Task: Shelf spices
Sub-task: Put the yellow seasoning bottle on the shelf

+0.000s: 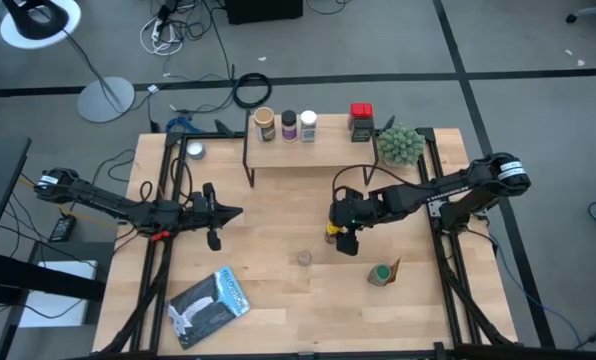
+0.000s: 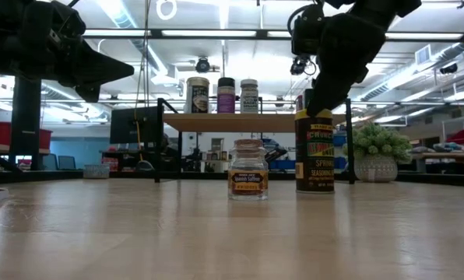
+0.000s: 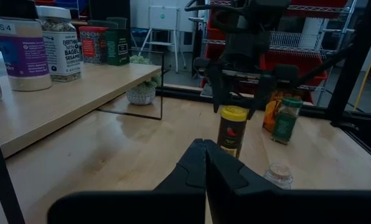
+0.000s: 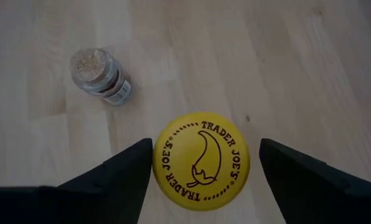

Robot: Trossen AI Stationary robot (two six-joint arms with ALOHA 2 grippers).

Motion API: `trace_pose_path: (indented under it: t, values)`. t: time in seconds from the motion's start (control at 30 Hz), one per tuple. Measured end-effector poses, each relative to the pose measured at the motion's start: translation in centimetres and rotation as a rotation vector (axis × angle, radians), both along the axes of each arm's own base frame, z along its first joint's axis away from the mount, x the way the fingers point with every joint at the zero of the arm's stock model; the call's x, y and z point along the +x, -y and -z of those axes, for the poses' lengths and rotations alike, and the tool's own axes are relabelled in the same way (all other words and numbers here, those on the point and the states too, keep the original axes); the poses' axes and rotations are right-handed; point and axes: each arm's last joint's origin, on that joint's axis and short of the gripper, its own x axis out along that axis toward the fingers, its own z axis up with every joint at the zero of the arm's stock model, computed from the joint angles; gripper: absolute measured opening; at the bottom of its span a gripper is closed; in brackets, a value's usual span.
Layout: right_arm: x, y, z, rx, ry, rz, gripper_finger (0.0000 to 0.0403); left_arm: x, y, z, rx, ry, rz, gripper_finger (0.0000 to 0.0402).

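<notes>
A spice jar with a yellow lid (image 4: 201,160) stands upright on the table. My right gripper (image 4: 204,149) hangs over it, open, slanting down, one finger on each side of the lid. One finger (image 4: 132,168) is close at the rim; the other (image 4: 285,171) stands apart. Nearby stand a small tan-lidded jar (image 2: 247,169) and a green-lidded jar (image 1: 380,274). The shelf (image 1: 313,150) carries three jars (image 1: 289,124) and a red-lidded tin (image 1: 361,120). My left gripper (image 1: 223,213) waits shut at mid-left, above the table.
A fuzzy green plant (image 1: 400,145) sits at the shelf's right end. A flat silver-blue pouch (image 1: 210,305) lies near the front left. A small round tin (image 1: 194,151) sits left of the shelf. An orange thing (image 1: 393,268) lies by the green-lidded jar.
</notes>
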Motion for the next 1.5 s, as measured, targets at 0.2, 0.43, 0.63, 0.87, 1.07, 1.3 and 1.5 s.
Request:
trace_pose_path:
  t: [0.2, 0.43, 0.63, 0.87, 1.07, 1.3, 1.5]
  values:
    - [0.0, 0.1, 0.01, 0.022, -0.003, -0.003, 0.0292, 0.0, 0.0, 0.0, 0.0, 0.0, 0.0, 0.0002]
    - [-0.03, 0.08, 0.04, 0.026, -0.007, -0.001, 0.0292, 0.0, 0.0, 0.0, 0.0, 0.0, 0.0, 0.0002]
    - [-0.03, 0.08, 0.05, 0.026, -0.008, -0.001, 0.0292, 0.0, 0.0, 0.0, 0.0, 0.0, 0.0, 0.0002]
    - [-0.03, 0.08, 0.05, 0.027, -0.009, 0.001, 0.0257, 0.0, 0.0, 0.0, 0.0, 0.0, 0.0, 0.0002]
    - [0.0, 0.08, 0.03, 0.025, -0.004, 0.001, 0.0212, 0.0, 0.0, 0.0, 0.0, 0.0, 0.0, 0.0002]
    - [-0.01, 0.07, 0.03, 0.025, -0.005, -0.001, 0.0234, 0.0, 0.0, 0.0, 0.0, 0.0, 0.0, 0.0002]
    - [0.11, 0.2, -0.2, 0.059, 0.003, 0.047, 0.0222, 0.0, 0.0, 0.0, 0.0, 0.0, 0.001, 0.0002]
